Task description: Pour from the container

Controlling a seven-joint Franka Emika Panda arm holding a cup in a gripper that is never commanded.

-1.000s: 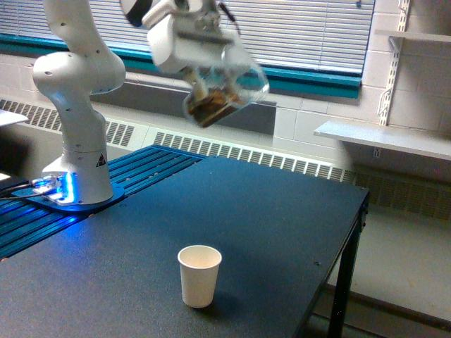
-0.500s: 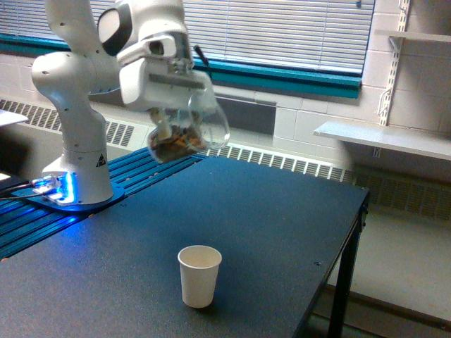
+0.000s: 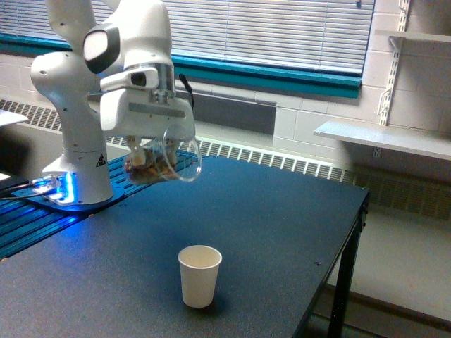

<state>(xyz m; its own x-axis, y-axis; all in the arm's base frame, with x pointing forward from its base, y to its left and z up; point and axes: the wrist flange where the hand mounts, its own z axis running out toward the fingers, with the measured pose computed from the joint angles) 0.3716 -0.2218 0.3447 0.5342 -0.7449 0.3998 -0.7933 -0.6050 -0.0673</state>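
Your gripper (image 3: 156,144) pinches the clear plastic container (image 3: 163,160) and holds it in the air above the black table (image 3: 268,218), tipped well over so its wide mouth faces the exterior view's right. Brown nut-like pieces (image 3: 146,169) lie heaped toward its closed end. The off-white paper cup (image 3: 199,275) stands upright near the table's front edge, below and to the right of the container, well apart; you cannot see into it. Nothing stands between them.

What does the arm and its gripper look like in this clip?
The arm is glossy white with rounded joints, one capped by a dark grey disc. Its base bears a small warning triangle and glows blue at the foot. The gripper is a boxy white block; a black cable loops behind it.
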